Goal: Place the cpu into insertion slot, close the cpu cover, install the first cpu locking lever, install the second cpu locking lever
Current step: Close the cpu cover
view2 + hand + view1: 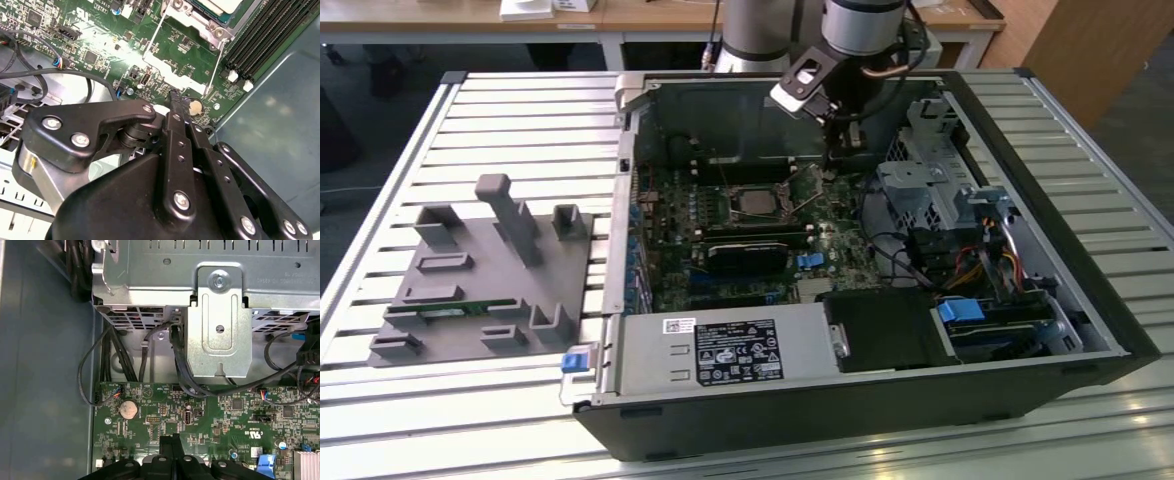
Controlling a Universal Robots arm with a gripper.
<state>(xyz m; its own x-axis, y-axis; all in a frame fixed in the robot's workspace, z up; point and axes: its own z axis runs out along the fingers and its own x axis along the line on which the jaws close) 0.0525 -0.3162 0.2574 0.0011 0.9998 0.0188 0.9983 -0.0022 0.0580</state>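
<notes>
A slatted metal desk [480, 110] carries an open computer case [1107, 330] lying on its side, with a grey moulded fixture [480, 270] beside it on the exterior view's left. The arm [861, 25] reaches down into the case from the far side. Inside lies the green motherboard [854, 250], with a silver power supply [720, 350] along the near edge and a metal drive cage [220, 315] next to the board. The hand [177, 96] hangs just above the board with its black fingers [167, 450] pressed together and nothing between them, close to a coin cell battery [128, 409]. The cpu cover [175, 75] appears swung open, tilted up between the hand and the socket, with green board showing through its cut-out. The cpu [758, 201] sits in the insertion slot [783, 203] near the middle of the board, its dull silver face exposed, apart from the hand.
</notes>
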